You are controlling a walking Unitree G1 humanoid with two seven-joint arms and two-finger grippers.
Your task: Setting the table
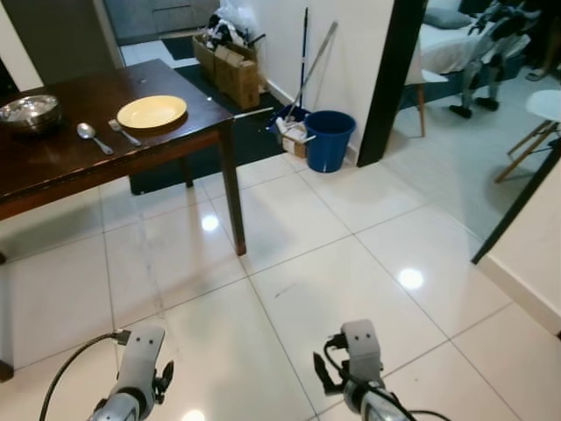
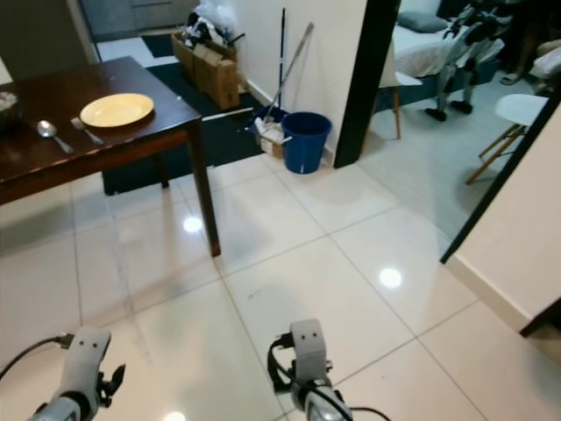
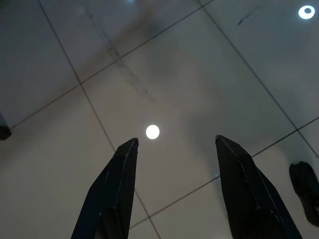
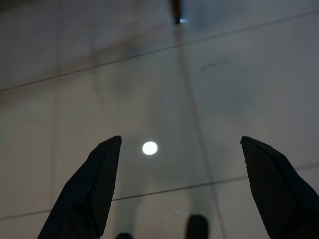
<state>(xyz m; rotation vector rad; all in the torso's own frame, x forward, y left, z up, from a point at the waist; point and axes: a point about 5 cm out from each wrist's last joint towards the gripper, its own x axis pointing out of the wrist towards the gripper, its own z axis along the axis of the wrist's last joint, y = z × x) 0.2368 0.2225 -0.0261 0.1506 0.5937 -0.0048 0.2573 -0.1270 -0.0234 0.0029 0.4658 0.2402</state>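
Far-left surface [image 1: 53, 167] carries yellow plate [image 1: 152, 111], fork [image 1: 124, 132], spoon [image 1: 90, 135], steel bowl [image 1: 30, 111]; setting looks partly done; both end effectors wide, empty.

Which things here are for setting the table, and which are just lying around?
For the table: yellow plate, fork, spoon, metal bowl, all on the brown table.

Just lying around: blue bucket, mop and broom, cardboard boxes, white chair.

Yellow plate [image 1: 152, 111] on dark wooden table [image 1: 53, 162], fork [image 1: 124, 132] and spoon [image 1: 91, 136] just beside, steel bowl [image 1: 30, 111] near.
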